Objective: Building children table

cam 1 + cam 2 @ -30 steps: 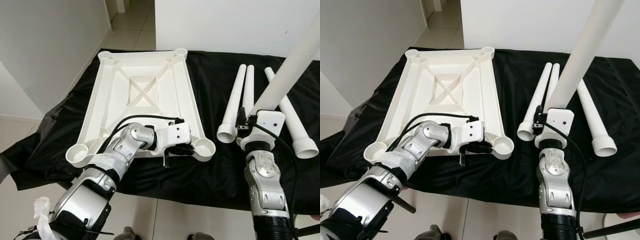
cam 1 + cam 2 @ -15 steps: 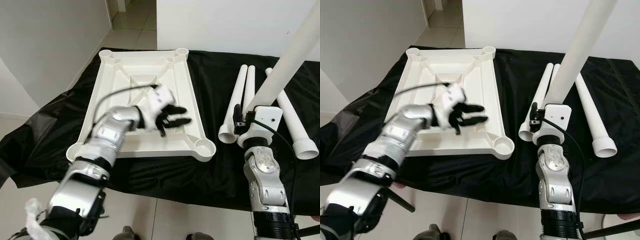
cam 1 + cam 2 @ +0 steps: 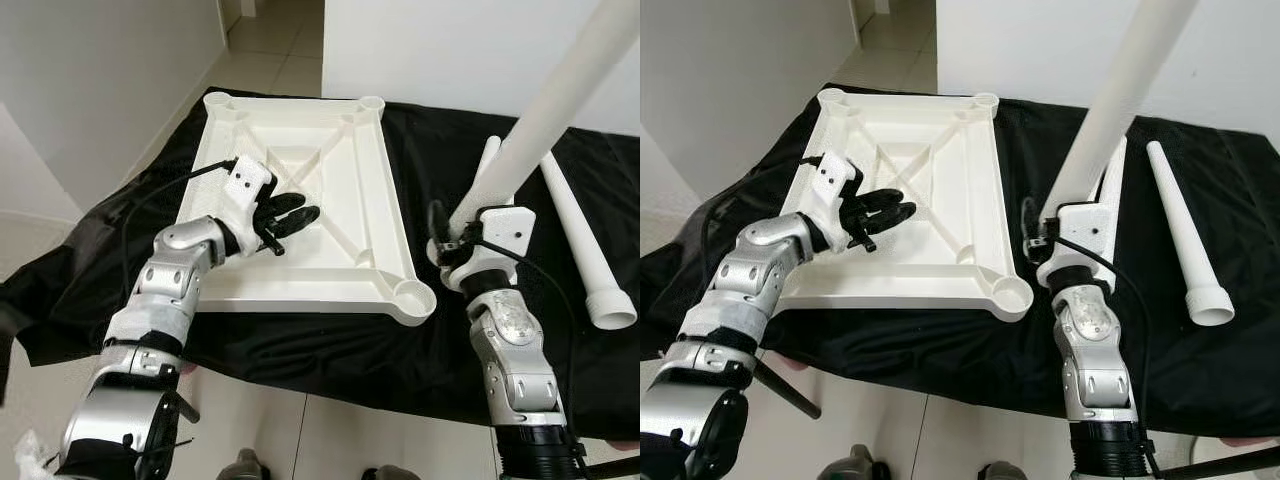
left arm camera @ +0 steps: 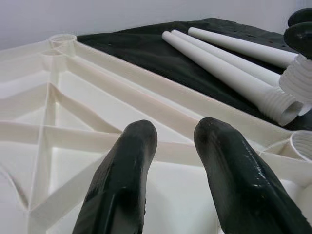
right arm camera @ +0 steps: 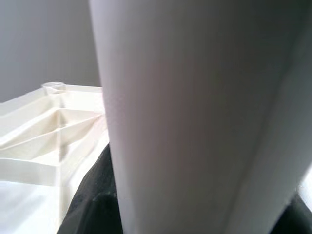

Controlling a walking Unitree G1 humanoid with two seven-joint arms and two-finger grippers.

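Left eye view, white ribbed tabletop (image 3: 340, 170) upside down, left end effector (image 3: 292, 213) apart above it – right end effector (image 3: 450, 245) clamped on table leg (image 3: 555, 105)

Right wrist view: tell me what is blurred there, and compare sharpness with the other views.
Right wrist view: the held table leg looms soft and featureless, too close to focus. Left wrist view: the black fingers are slightly soft, the tabletop ribs crisper. Eye views: evenly lit, sharp, the left gripper included.
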